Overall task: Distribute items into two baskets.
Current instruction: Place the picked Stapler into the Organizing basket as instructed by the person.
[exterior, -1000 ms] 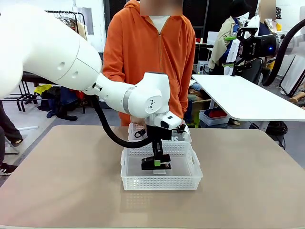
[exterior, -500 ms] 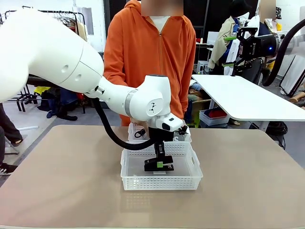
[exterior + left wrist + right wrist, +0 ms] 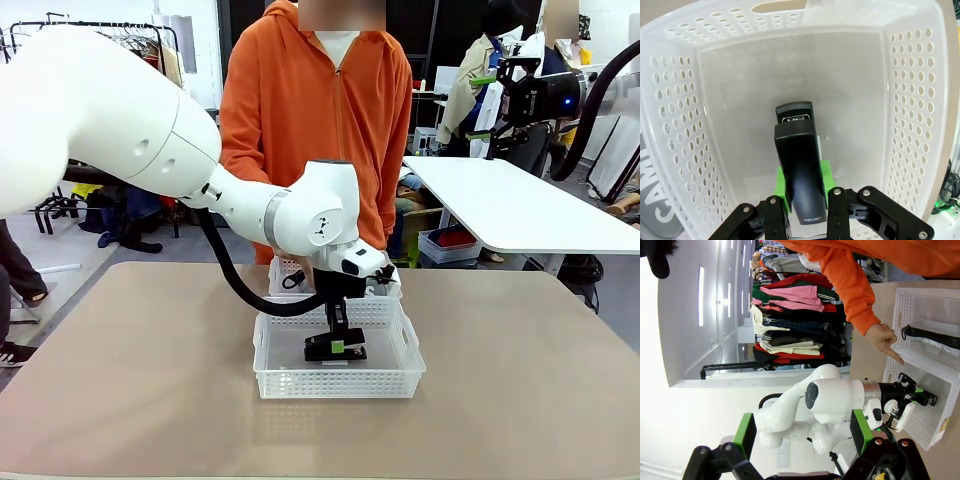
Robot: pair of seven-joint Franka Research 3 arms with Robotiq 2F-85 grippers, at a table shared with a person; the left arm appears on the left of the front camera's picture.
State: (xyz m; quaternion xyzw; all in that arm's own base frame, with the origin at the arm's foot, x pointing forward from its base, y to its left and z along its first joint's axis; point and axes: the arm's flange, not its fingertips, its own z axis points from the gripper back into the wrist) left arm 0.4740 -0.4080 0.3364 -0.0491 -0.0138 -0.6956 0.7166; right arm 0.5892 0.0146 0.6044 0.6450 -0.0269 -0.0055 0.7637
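My left gripper reaches down into the nearer basket and is shut on the small black stapler. In the left wrist view the stapler sits between the green pads, low over the floor of that basket. Outside its wall lies the grey pouch with white lettering. The pouch's black strap lies in the far basket. My right gripper is open with nothing between its fingers, held high at the upper right of the front view.
A person in an orange hoodie stands at the far side, one hand on the far basket's rim. The far basket stands right behind the nearer one. A white table stands beyond at the right.
My left gripper has shifted slightly right and tilted with the stapler inside the nearer basket. The right gripper has stayed put.
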